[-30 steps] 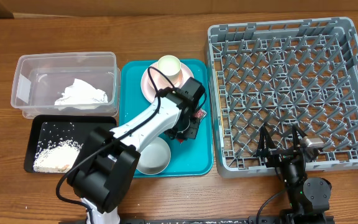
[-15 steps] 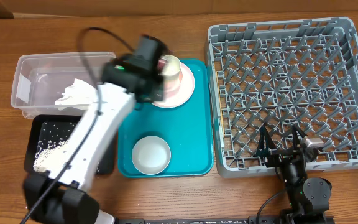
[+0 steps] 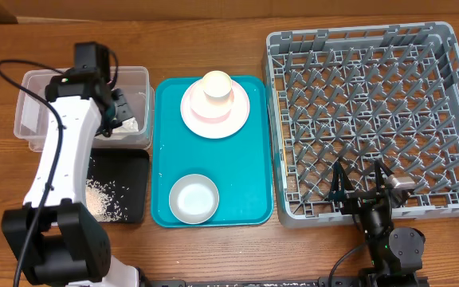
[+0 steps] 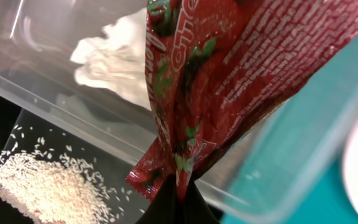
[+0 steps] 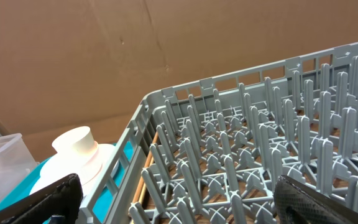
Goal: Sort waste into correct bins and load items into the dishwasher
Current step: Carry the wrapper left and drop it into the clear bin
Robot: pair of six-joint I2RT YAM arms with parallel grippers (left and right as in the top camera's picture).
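So the left hand (image 3: 116, 112) is up at about 10 o'clock in the overhead view, clenched tight on the red snack wrapper (image 4: 210, 74). In the wrist view the black fingertips (image 4: 169, 205) pinch the wrapper's one end, and the rest of it fans out in front of the clear tub (image 3: 24, 119). The wrapper is in the air over the tub's 3 o'clock side and isn't lying in it. I can't tell if it brushes the rim.

The crumpled white napkin (image 4: 114, 56) is in the tub. Just below the tub, at 8 o'clock, is the black tray (image 3: 134, 159) with the loose rice (image 3: 106, 199) scattered in it.

The teal tray (image 3: 162, 159) is in the middle of the counter (image 3: 213, 32). At its 12 o'clock end is the pink plate (image 3: 194, 115) with the cream cup (image 3: 216, 86) sitting on it. The whitish bowl (image 3: 194, 199) is at the 6 o'clock end.

The grey dish rack (image 3: 365, 104) fills the 3 o'clock side and has only pegs and wooden chopsticks in it. The right hand (image 3: 362, 185) sits at 5 o'clock by the rack's near wall, fingers spread wide and holding nothing.
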